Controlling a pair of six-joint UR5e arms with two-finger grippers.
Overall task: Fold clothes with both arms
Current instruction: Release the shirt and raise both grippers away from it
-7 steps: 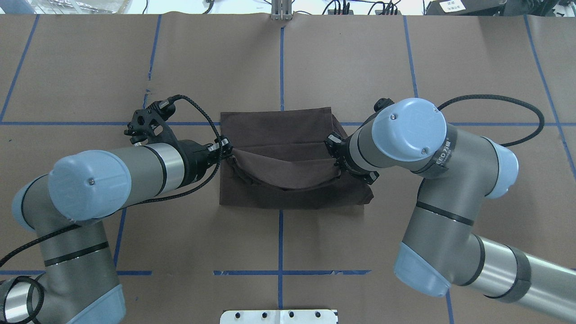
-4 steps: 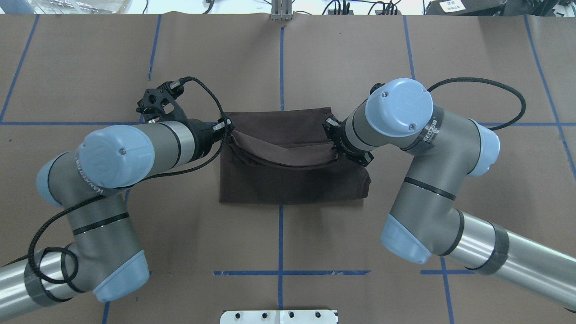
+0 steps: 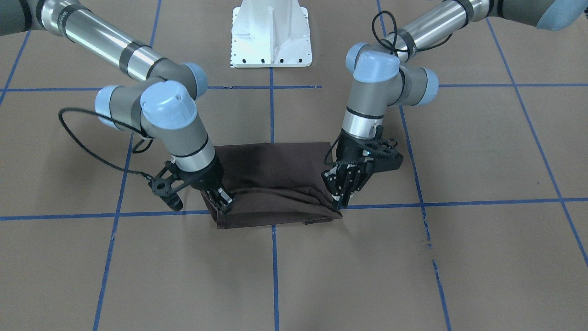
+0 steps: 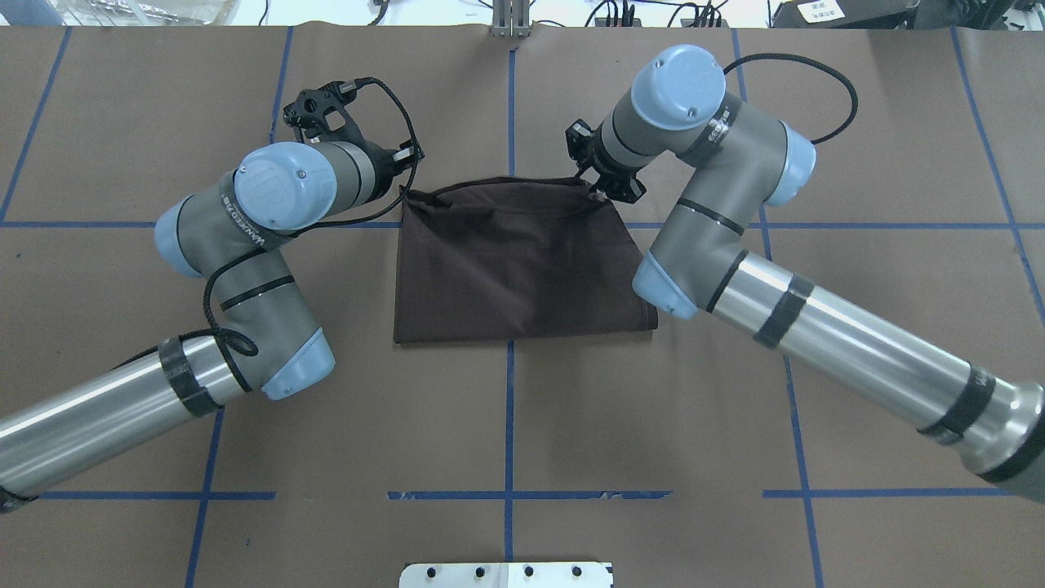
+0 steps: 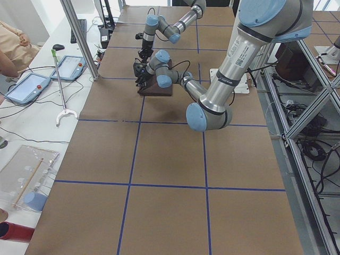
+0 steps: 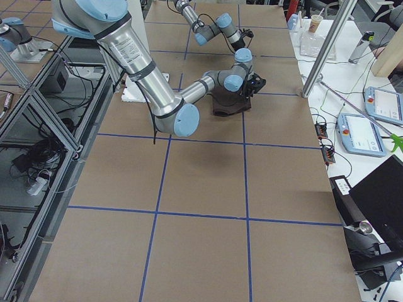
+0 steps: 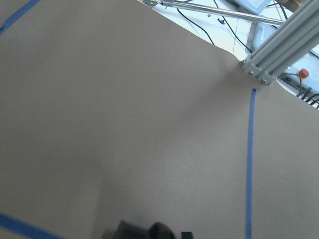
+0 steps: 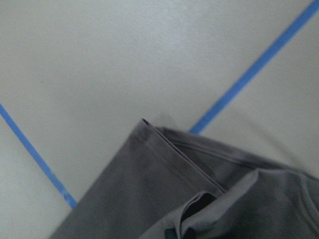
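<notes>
The dark brown T-shirt [image 4: 522,261] lies folded into a rectangle on the brown paper at the table's middle. Its carried edge is still held up just above its far edge. My left gripper [image 4: 406,190] is shut on the shirt's far left corner, low over the table. My right gripper [image 4: 599,193] is shut on the far right corner. In the front-facing view the left gripper [image 3: 341,201] and right gripper [image 3: 225,204] pinch the two corners of the shirt [image 3: 275,184] nearest that camera. The right wrist view shows the shirt's hem [image 8: 149,199]. The collar, logo and tags are hidden.
The white pedestal base [image 3: 271,37] stands at the robot's side of the table. Blue tape lines [image 4: 509,425] cross the brown paper. An aluminium post [image 4: 510,20] stands at the far edge. Tablets [image 5: 69,66] and cables lie beyond that edge.
Both grippers have carried the shirt's lifted edge away from the robot and down towards the far edge. The fold is now nearly closed but not yet flat. Both arms have stretched forward.
</notes>
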